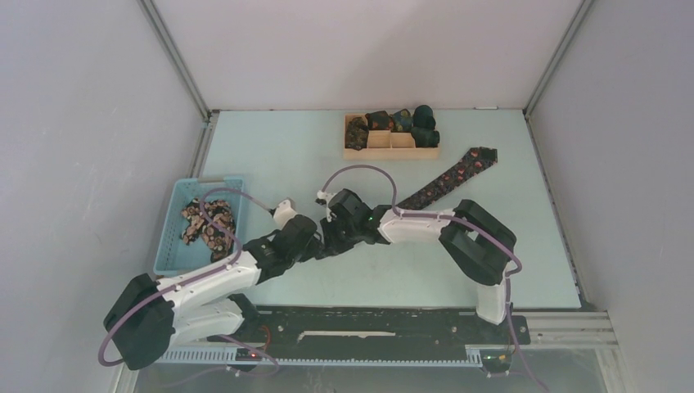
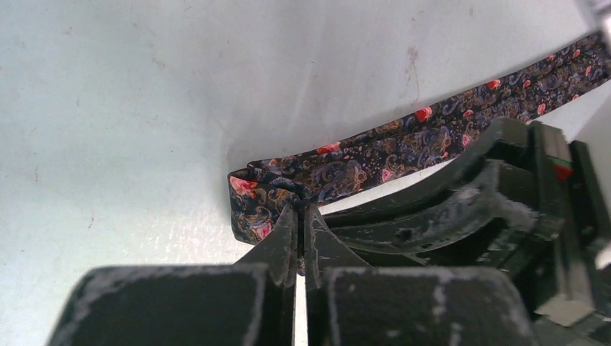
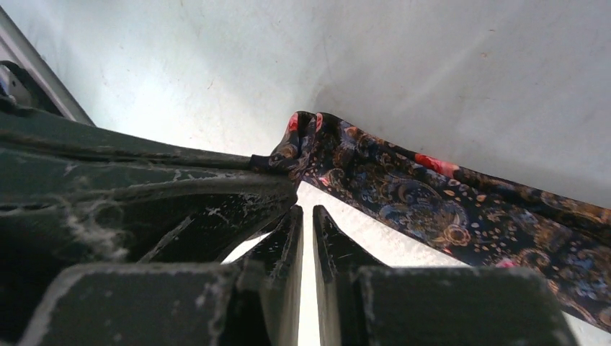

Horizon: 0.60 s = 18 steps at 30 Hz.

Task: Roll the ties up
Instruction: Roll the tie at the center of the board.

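One dark floral tie point(image 1: 446, 180) lies stretched on the pale table, running from the back right down to the middle. Its near end is folded over point(image 2: 252, 194), and my left gripper point(image 2: 301, 210) is shut on that fold, low over the table point(image 1: 322, 244). My right gripper point(image 3: 306, 210) hovers just beside the fold point(image 3: 302, 137). Its jaws stand a narrow slit apart with nothing between them. The right fingers point(image 2: 447, 209) sit against the tie's near edge, and the left fingers point(image 3: 180, 191) cross in front of the right wrist camera.
A light-blue basket point(image 1: 173, 246) at the left holds loose ties point(image 1: 209, 223). A wooden divided tray point(image 1: 391, 152) at the back holds several rolled ties point(image 1: 423, 124). Both arms cross over the table's middle front. Grey walls close in both sides.
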Each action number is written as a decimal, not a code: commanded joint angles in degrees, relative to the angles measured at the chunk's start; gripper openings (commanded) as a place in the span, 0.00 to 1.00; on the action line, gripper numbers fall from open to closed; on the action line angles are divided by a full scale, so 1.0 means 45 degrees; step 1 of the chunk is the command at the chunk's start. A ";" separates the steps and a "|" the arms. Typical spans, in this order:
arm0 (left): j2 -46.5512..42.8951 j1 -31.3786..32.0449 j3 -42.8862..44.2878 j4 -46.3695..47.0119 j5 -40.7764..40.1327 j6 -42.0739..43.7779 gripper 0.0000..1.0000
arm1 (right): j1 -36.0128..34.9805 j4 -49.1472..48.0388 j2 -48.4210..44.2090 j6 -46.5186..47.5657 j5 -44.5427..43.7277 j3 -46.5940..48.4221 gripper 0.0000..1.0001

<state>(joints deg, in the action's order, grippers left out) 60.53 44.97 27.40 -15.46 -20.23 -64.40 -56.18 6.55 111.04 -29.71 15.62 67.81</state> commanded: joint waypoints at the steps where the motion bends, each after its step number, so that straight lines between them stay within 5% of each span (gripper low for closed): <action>1: 0.0189 -0.0088 0.0552 0.0319 0.0184 0.0231 0.00 | 0.0389 -0.0276 -0.0883 0.0182 0.0436 -0.0167 0.13; 18: -0.1013 -0.0110 0.0085 -0.0525 0.0042 -0.0044 0.00 | 0.0222 -0.2436 0.1423 -0.0983 0.2670 0.0616 0.12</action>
<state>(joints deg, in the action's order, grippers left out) 57.45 44.91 27.88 -17.43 -19.14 -64.47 -54.15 0.91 115.79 -31.99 23.07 68.16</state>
